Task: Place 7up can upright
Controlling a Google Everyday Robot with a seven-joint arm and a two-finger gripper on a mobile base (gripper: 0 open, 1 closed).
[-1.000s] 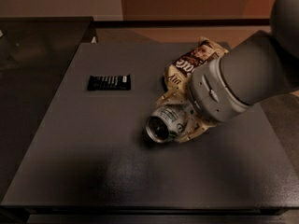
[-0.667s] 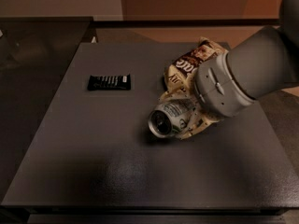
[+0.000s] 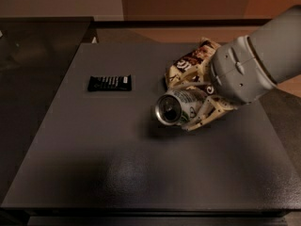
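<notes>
The 7up can (image 3: 175, 108) lies on its side in my gripper (image 3: 192, 104), its silver top with the pull-tab facing left toward the camera. The cream fingers (image 3: 205, 118) are shut around the can's body, one above and one below. The can hangs a little above the dark table (image 3: 117, 168), with its shadow on the surface just under it. My grey arm reaches in from the right.
A brown-and-cream snack bag (image 3: 189, 62) lies just behind the can and gripper. A flat black wrapped bar (image 3: 109, 83) lies to the left. A darker counter (image 3: 37, 41) adjoins at the back left. The table's front edge is near the bottom.
My gripper has lifted the can a little up and to the right, off the table. The bag and the bar have not moved.
</notes>
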